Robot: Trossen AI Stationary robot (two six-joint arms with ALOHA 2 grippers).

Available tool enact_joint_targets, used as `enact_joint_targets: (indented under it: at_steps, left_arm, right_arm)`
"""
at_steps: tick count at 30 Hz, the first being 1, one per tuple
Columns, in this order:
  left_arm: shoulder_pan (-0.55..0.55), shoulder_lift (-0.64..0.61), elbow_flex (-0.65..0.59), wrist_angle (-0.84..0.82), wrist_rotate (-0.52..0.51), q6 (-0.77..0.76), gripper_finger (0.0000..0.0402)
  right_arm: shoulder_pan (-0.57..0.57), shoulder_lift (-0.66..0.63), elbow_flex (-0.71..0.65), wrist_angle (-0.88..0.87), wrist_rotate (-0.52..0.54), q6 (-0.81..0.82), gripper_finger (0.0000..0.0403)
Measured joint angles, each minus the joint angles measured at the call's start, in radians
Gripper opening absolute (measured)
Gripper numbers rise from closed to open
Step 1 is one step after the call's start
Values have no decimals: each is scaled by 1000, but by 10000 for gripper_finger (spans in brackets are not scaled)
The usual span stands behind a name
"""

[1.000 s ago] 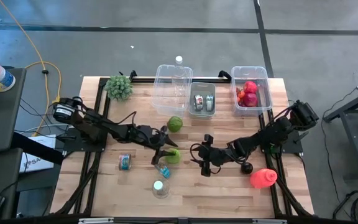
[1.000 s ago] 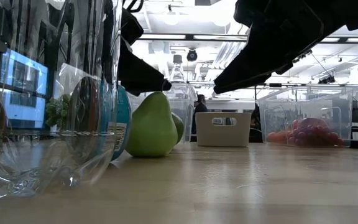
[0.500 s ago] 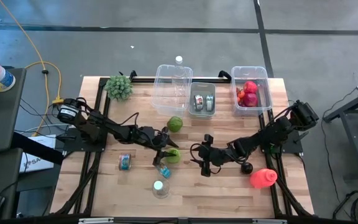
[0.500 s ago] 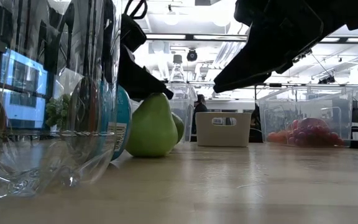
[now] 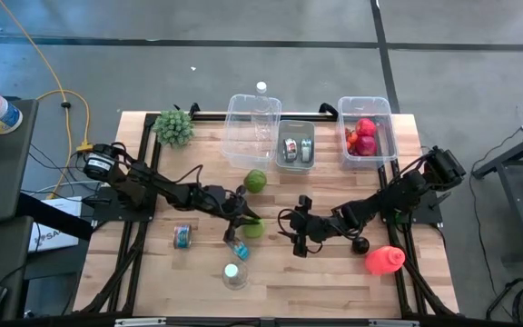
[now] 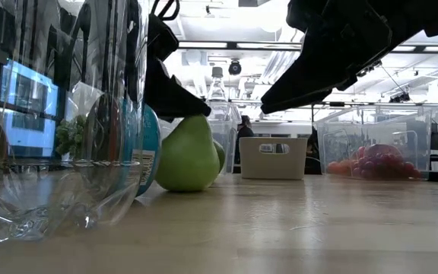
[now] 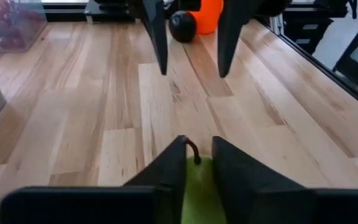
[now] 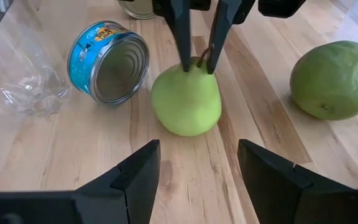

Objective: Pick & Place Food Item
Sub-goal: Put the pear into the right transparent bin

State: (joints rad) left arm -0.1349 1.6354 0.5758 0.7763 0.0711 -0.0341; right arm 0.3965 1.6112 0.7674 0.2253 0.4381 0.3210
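Green pear (image 8: pixel 186 102) stands upright on our wooden surface (image 5: pixel 334 272), so our left hand (image 8: pixel 195 59) pinches its narrow top, while our right hand (image 5: pixel 300 238) waits nearby, fingers apart.

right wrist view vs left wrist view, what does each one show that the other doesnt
Only the right wrist view shows the blue can lying on its side, the crumpled clear plastic beside it and the round green fruit.

Only the left wrist view shows the black ball and the orange object behind it.

Both show the green pear on the wooden table, with the left gripper closing on its top at the stem.
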Motion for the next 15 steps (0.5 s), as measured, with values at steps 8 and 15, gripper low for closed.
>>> enact_joint_targets:
  at_steps: [8,15]
  left_arm:
    - [0,0,0,1,-9,37,4]
    - [0,-6,0,2,-78,38,2]
  right_arm:
    - [0,0,0,0,0,0,205]
    - [0,0,0,-5,0,21,205]
